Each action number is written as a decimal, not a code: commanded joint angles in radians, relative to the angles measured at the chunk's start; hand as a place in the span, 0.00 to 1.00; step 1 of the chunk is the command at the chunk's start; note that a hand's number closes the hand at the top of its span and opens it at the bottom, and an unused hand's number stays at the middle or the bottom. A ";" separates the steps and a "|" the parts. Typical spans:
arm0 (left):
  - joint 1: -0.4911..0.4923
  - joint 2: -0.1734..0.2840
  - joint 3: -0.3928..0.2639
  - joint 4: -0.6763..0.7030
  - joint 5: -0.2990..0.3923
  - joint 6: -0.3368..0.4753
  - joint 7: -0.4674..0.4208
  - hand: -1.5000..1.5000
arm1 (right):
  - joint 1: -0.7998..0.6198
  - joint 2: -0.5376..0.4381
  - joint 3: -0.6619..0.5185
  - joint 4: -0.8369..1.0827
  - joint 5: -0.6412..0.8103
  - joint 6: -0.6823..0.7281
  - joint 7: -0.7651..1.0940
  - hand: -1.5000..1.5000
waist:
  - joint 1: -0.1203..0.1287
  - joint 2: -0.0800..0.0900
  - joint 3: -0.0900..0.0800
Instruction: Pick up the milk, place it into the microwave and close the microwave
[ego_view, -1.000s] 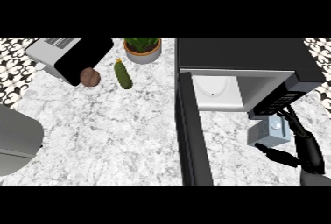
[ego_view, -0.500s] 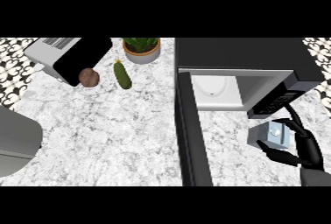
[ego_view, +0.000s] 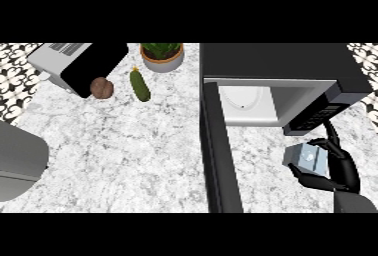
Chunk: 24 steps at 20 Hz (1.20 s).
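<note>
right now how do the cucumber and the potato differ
The cucumber is green, long and slim; the potato is brown, rounder and shorter. The cucumber lies on open counter; the potato sits against the toaster. Both rest on the counter, untouched.

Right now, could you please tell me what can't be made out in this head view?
- Milk: partly covered by the right hand curled round it; its label is unreadable.
- Microwave interior: only the front part shows; the rest lies under its top.
- Left hand: not in view.
- Toaster: cut off by the upper edge.
</note>
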 joint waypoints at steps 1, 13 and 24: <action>-0.039 0.001 0.008 -0.053 0.075 0.016 0.040 0.00 | -0.051 0.047 0.041 0.061 -0.020 0.125 -0.036 1.00 | 0.012 0.018 0.015; 0.039 -0.004 0.077 -0.041 0.119 -0.034 -0.011 0.00 | -0.003 0.116 0.154 -0.274 -0.048 0.083 0.223 1.00 | -0.002 0.008 0.012; 0.038 -0.007 0.074 -0.069 0.142 -0.020 0.032 0.00 | -0.206 0.163 0.171 -0.298 0.033 -0.114 0.432 1.00 | 0.011 0.014 0.013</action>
